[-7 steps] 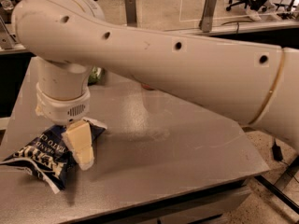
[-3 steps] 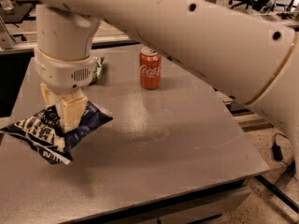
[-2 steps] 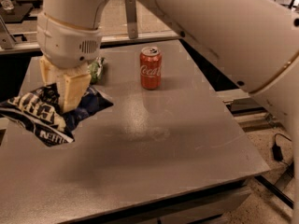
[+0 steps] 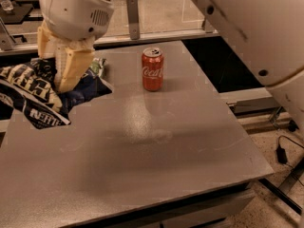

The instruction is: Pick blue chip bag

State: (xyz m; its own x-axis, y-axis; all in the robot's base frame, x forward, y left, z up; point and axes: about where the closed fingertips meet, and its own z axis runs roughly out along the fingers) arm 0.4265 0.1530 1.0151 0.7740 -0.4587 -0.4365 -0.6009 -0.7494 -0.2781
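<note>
My gripper [image 4: 61, 80] sits at the far left of the table [image 4: 161, 146], its cream fingers [image 4: 73, 70] pinched shut on the upper fold of the blue chip bag [image 4: 29, 90]. The bag hangs crumpled below and to the left of the gripper and looks to be clear of the table, spilling past its left edge.

My worry is the hold. I have only a pinch of slippery foil near one end, so most of the bag's length dangles, and a quick swing could let it slide out.

A light green chip bag [image 4: 99, 66] peeks out well behind the gripper, not touching it, but a low move could drag it along. The Coca-Cola can [image 4: 152, 70] stands upright well to the right, out of harm's way unless I sweep across.
</note>
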